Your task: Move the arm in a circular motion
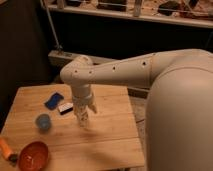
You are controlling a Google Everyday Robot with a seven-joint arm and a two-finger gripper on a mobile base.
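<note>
Claw (84,118) low over pale wooden table (115,136), part open. Mid-circle or not w/ thick off-white tubular arm (122,72), can't tell; next: sweep round, steady height.

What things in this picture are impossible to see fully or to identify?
Camera view:
- orange item: cut off by the left edge.
- black-and-white item: too small to identify.
- table: front left corner cut off by the picture's edge.
- gripper, over the table's middle: its details too small to read.
</note>
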